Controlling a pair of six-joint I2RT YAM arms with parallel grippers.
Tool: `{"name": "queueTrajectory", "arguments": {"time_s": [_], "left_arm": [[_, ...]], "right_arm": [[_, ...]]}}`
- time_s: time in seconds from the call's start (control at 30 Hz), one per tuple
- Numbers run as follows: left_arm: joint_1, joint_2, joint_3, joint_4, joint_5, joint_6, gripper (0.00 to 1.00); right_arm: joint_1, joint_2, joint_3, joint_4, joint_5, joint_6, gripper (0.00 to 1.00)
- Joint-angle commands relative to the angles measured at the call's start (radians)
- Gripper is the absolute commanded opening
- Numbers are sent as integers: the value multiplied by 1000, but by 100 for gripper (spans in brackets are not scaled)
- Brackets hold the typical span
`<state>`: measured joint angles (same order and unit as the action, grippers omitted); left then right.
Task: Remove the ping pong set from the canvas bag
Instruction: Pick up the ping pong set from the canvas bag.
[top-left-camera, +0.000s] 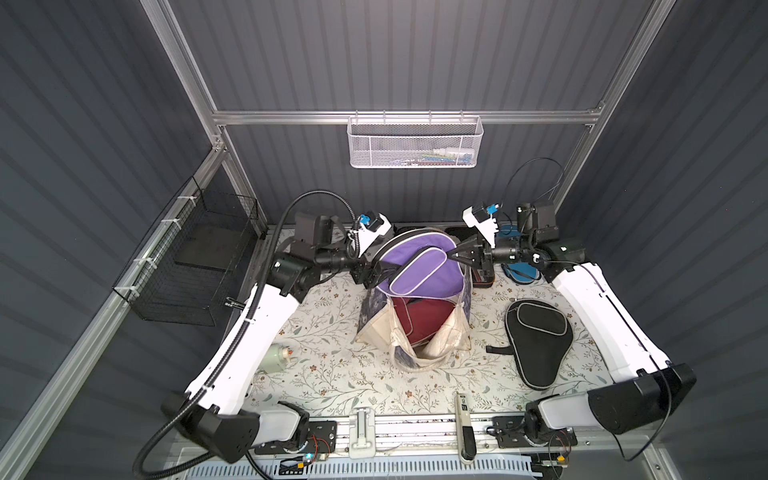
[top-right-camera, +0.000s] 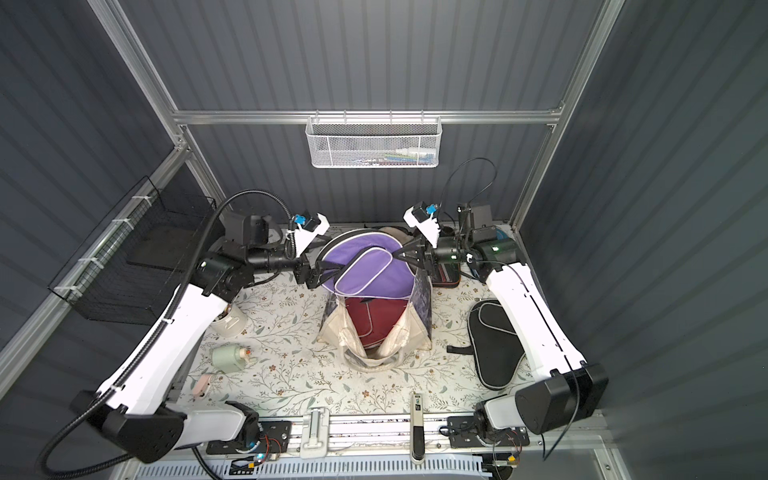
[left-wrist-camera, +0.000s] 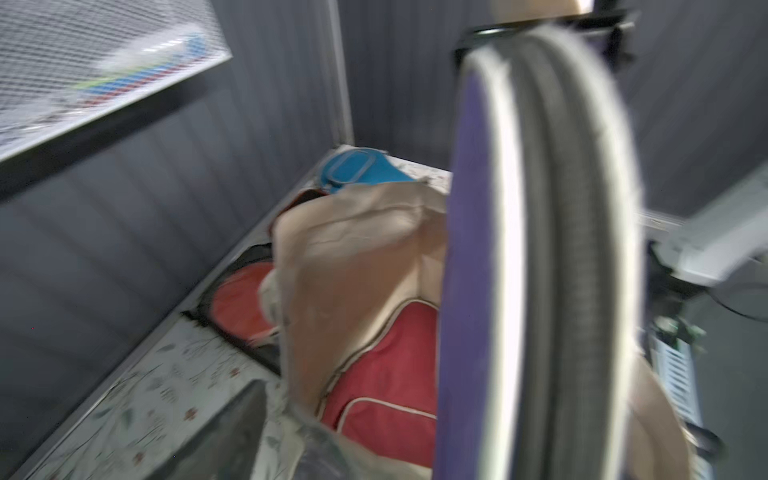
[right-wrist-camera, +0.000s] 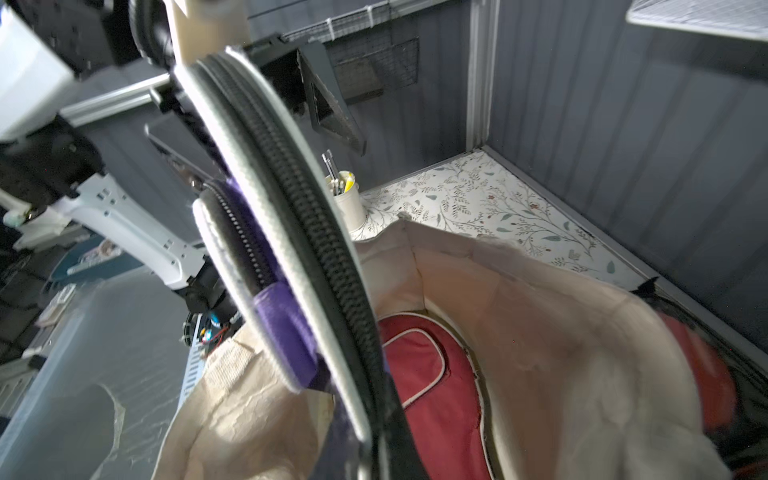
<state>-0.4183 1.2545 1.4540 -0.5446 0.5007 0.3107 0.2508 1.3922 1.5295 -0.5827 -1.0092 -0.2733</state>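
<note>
The purple cover (top-left-camera: 424, 270) hangs in the air over the mouth of the canvas bag (top-left-camera: 374, 330), tilted, with its round end toward the back wall and between the 2 arms. The right tool (top-left-camera: 452, 254) is closed on the cover's piped edge. The left tool (top-left-camera: 384, 270) sits at the opposite edge with its jaws spread wide on either side of the zip, and in the right wrist view 1 finger stands clear of the fabric.

The bag stands open in the middle of the floral surface (top-left-camera: 332, 374). The maroon cover (top-left-camera: 419, 316) lies inside it. The black cover (top-left-camera: 536, 336) lies flat on the surface to the bag's right, well apart from it. The red-and-black case (top-left-camera: 484, 276) and the blue cover (left-wrist-camera: 357, 172) lie behind the bag near the back wall.
</note>
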Motion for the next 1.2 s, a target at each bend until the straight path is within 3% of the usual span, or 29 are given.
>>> {"name": "queueTrajectory", "arguments": {"time_s": [0.0, 0.13, 0.27, 0.33, 0.47, 0.67, 0.93, 1.03, 1.17], "left_arm": [[71, -128, -114, 268, -231, -164, 100], [87, -171, -170, 287, -197, -213, 100], [86, -118, -250, 424, 141, -339, 100], [82, -82, -300, 544, 231, -435, 100], [54, -61, -375, 749, 251, -521, 100], [26, -12, -374, 917, 357, -570, 100], [12, 13, -380, 969, 322, -580, 98], [12, 0, -380, 965, 276, -575, 76], [13, -32, -369, 924, 196, -539, 9]], "right_arm": [[-27, -28, 13, 299, 37, 303, 0], [-25, 2, 70, 412, 26, 513, 0], [-20, 4, 60, 559, 35, 686, 0], [-11, 2, 42, 620, 46, 753, 0], [12, -2, -14, 738, 75, 857, 0], [41, 5, -98, 894, 91, 990, 0], [101, 51, -179, 1136, 82, 1172, 0], [113, 55, -206, 1161, 96, 1186, 0], [114, 57, -220, 1123, 92, 1161, 0]]}}
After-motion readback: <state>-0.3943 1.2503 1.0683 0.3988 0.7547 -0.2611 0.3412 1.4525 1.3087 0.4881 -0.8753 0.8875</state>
